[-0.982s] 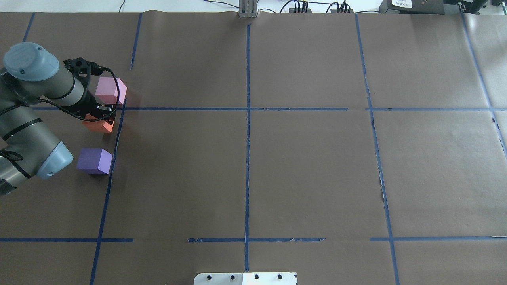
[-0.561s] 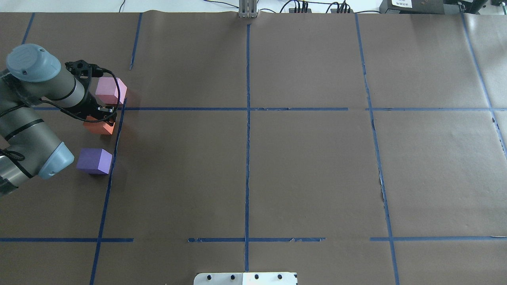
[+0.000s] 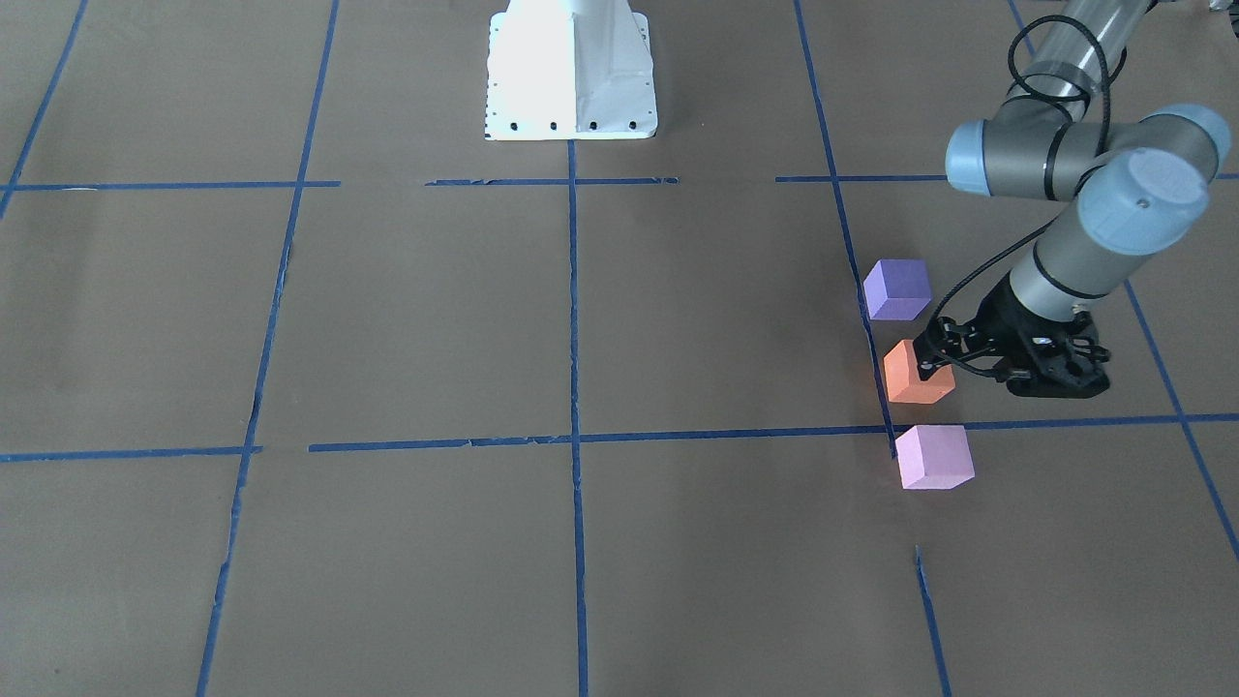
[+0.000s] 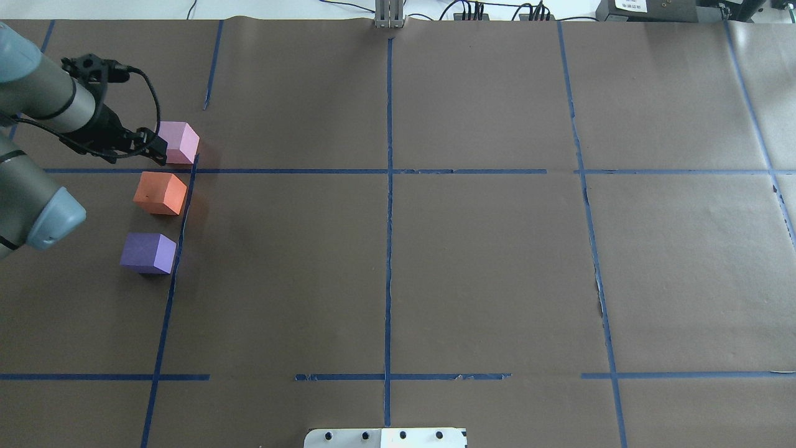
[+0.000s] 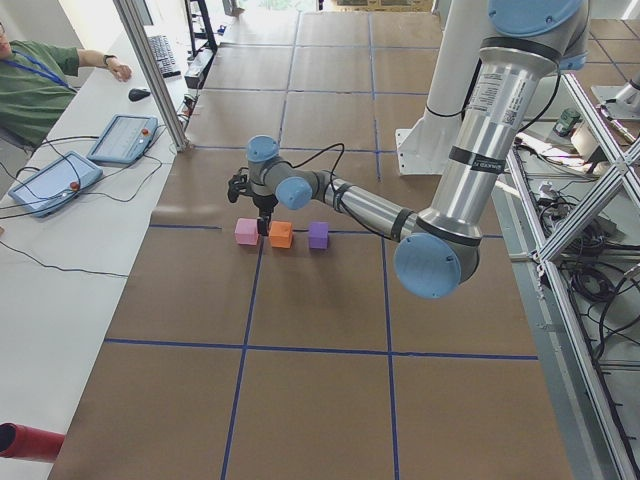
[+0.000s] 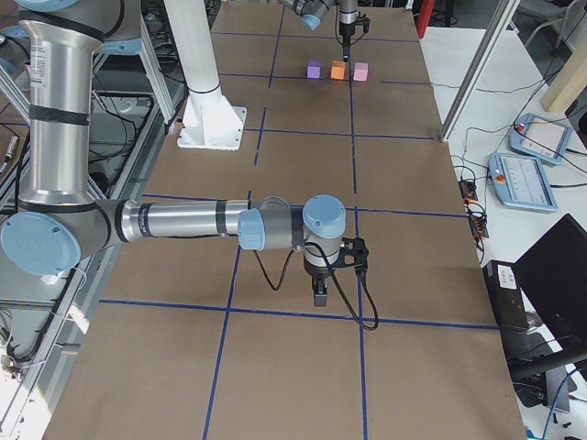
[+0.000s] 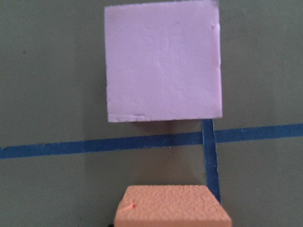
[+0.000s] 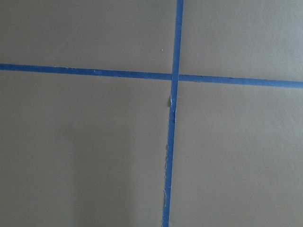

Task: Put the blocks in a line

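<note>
Three blocks stand in a row beside a blue tape line at the table's left: pink-lilac block (image 4: 179, 142), orange block (image 4: 160, 193), violet-purple block (image 4: 148, 252). They also show in the front view as purple (image 3: 897, 288), orange (image 3: 915, 378) and pink (image 3: 934, 457). My left gripper (image 4: 154, 148) is open and empty, raised just above the orange block and beside the pink one (image 3: 932, 360). The left wrist view looks down on the pink block (image 7: 163, 59) and the orange block's top (image 7: 170, 208). My right gripper (image 6: 318, 291) hangs over bare paper far from the blocks; I cannot tell its state.
Brown paper with a blue tape grid (image 4: 388, 249) covers the table. The white robot base plate (image 3: 571, 68) stands at the middle of the robot's edge. An operator and tablets (image 5: 120, 140) are at a white side bench beyond the blocks.
My left gripper has let go of the orange block, risen and drawn back toward the far left. The orange block stays on the table between the pink and purple ones.
</note>
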Robot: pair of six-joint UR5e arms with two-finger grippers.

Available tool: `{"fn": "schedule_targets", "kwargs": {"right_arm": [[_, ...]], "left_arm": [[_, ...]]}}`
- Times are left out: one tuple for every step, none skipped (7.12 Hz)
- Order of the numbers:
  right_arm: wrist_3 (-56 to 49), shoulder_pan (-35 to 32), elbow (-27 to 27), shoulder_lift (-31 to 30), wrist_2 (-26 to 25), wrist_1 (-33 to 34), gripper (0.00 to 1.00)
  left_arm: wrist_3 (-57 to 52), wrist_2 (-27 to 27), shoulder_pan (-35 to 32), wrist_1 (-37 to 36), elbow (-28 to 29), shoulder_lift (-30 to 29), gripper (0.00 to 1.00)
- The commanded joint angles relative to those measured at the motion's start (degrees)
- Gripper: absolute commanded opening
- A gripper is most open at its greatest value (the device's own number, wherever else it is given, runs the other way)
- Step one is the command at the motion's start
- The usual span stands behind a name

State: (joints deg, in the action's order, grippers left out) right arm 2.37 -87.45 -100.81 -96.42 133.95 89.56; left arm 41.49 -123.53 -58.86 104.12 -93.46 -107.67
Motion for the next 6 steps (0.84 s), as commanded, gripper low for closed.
{"fn": "schedule_targets", "kwargs": {"right_arm": [[0.00, 0.00, 0.00, 0.00, 0.00, 0.00, 1.00], [0.00, 0.00, 0.00, 0.00, 0.00, 0.00, 1.00], [0.00, 0.00, 0.00, 0.00, 0.00, 0.00, 1.00], [0.00, 0.00, 0.00, 0.00, 0.00, 0.00, 1.00], [0.00, 0.00, 0.00, 0.00, 0.00, 0.00, 1.00], [0.00, 0.00, 0.00, 0.00, 0.00, 0.00, 1.00]], "left_arm": [[-19.30, -0.40, -11.30, -12.65, -4.27, 0.52, 1.00], [-32.74, -0.66, -17.45, -13.93, -3.49, 3.48, 1.00], [-38.44, -2.92, -23.43, -14.03, -3.05, 6.56, 1.00], [-41.37, -6.51, -27.67, -13.24, -1.74, 10.77, 1.00], [-45.84, -10.46, -30.06, -13.41, -1.29, 13.25, 1.00], [-47.10, -10.50, -30.17, -13.06, -0.07, 16.49, 1.00]]}}
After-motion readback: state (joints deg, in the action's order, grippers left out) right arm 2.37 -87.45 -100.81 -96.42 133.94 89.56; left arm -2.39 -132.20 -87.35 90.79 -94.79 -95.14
